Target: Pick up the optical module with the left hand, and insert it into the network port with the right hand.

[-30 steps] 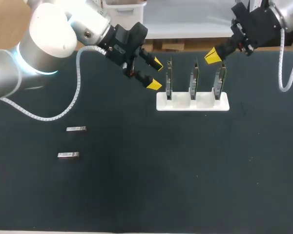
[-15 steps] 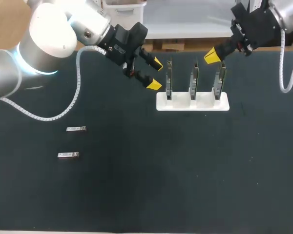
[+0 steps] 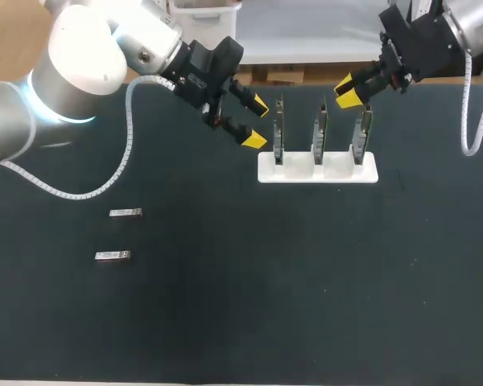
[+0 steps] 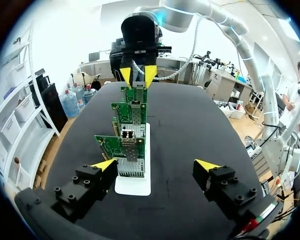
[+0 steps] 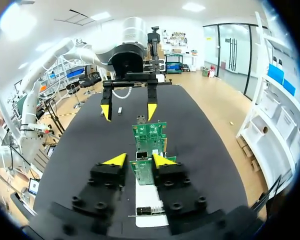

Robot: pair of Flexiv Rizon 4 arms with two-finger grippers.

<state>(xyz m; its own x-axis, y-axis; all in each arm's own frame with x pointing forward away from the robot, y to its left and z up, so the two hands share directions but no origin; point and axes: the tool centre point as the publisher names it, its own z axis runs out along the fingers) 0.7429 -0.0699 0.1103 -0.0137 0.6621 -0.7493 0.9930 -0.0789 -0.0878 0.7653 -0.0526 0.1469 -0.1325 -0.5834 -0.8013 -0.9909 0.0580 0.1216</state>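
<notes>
From above, two optical modules [image 3: 125, 213] lie untouched toward the table's [image 3: 241, 322] left edge, one just nearer than the other. Three network cards [image 3: 319, 129] stand upright in a white holder [image 3: 318, 169] near the far edge. The left gripper [image 3: 257, 122] hangs released and empty beside the leftmost card; the right gripper [image 3: 348, 91] hangs above the rightmost card.

The left wrist view shows its fingers wide apart, with the cards [image 4: 122, 147] lined up ahead.

In the right wrist view the fingers [image 5: 115, 160] are narrowly parted, grasping nothing.

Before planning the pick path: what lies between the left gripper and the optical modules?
In the head view, only bare table separates left gripper from optical modules.
</notes>
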